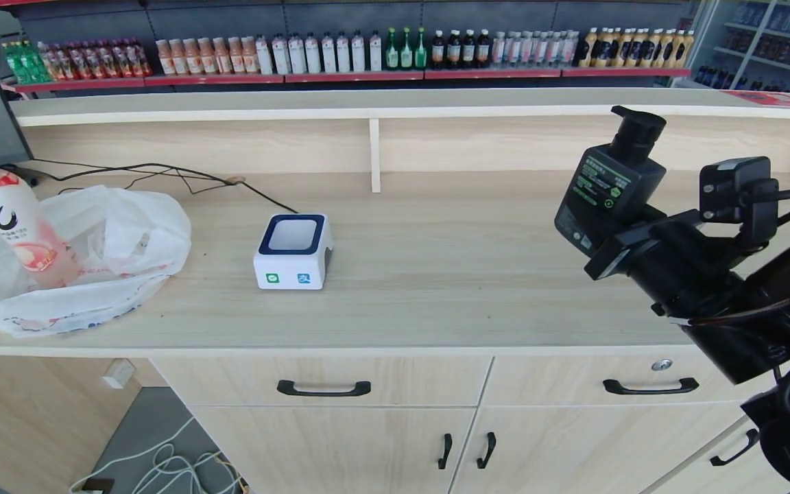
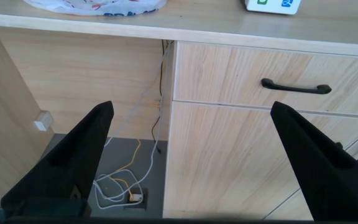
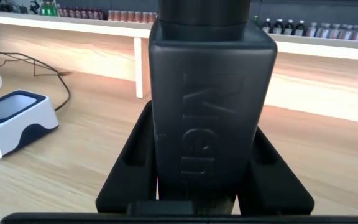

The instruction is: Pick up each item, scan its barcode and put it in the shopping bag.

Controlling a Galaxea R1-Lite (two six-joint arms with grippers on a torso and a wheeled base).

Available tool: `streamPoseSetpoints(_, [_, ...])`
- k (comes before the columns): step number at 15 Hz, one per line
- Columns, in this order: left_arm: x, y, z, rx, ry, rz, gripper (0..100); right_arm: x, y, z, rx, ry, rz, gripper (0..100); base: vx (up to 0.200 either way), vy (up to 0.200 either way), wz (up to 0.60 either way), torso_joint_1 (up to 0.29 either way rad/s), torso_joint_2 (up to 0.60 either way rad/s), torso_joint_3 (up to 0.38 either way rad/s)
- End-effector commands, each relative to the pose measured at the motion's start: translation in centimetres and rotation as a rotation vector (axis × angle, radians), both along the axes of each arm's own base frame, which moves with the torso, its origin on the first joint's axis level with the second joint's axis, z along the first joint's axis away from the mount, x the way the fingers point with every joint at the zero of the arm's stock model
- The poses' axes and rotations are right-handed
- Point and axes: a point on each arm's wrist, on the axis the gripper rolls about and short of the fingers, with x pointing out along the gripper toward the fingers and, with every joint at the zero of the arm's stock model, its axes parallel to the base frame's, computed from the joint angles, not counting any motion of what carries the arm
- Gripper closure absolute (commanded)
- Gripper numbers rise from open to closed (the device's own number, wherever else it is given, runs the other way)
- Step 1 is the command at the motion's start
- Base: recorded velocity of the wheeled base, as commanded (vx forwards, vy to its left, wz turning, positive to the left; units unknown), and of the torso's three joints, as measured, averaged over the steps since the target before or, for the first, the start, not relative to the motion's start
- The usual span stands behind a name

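I get bright, even light here; the scanner [image 1: 293,252] throws only a faint shadow on the counter [image 1: 436,274], whose far edge bows in my head view.

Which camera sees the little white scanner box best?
The head view: the scanner sits whole on the counter, its glass window facing up. The right wrist view shows it at the left edge and slanted, with the black bottle taking the middle. The left wrist view catches just its bottom edge.
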Motion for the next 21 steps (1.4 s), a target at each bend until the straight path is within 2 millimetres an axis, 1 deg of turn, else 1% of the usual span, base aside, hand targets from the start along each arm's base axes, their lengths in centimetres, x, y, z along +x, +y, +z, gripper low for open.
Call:
streamPoseSetpoints(1, [0.0, 0.0, 0.0, 0.000, 0.000, 0.000, 0, -0.2, 0.1, 0.7, 0.010, -0.026, 0.008, 100, 0.000, 0.000, 0.00, 0.000, 0.00, 0.000])
streamPoseSetpoints(5, [0.0, 0.0, 0.0, 0.000, 0.000, 0.000, 0, -0.5, 0.1, 0.9, 0.021, -0.028, 0.021, 100, 0.000, 0.000, 0.00, 0.000, 0.00, 0.000])
streamPoseSetpoints(8, [0.0, 0.0, 0.0, 0.000, 0.000, -0.001, 0, -2.4, 0.4, 1.0, 0.035, -0.021, 0.068, 100, 0.000, 0.000, 0.00, 0.000, 0.00, 0.000])
streamPoseSetpoints(9, [0.0, 0.0, 0.0, 0.000, 0.000, 0.000, 0, -2.6, 0.3, 1.2, 0.039, -0.030, 0.068, 100, 0.000, 0.000, 0.00, 0.000, 0.00, 0.000])
streamPoseSetpoints(14, [0.0, 0.0, 0.0, 0.000, 0.000, 0.000, 0, -2.3, 0.4, 1.3, 0.052, -0.028, 0.067, 100, 0.000, 0.000, 0.00, 0.000, 0.00, 0.000])
streamPoseSetpoints(17, [0.0, 0.0, 0.0, -0.002, 0.000, 0.000, 0, -1.9, 0.0, 1.6, 0.061, -0.038, 0.049, 100, 0.000, 0.000, 0.00, 0.000, 0.00, 0.000])
streamPoseSetpoints(21, [0.0, 0.0, 0.0, -0.003, 0.000, 0.000, 0, -1.8, -0.1, 1.8, 0.088, -0.036, 0.052, 100, 0.000, 0.200, 0.00, 0.007, 0.00, 0.004])
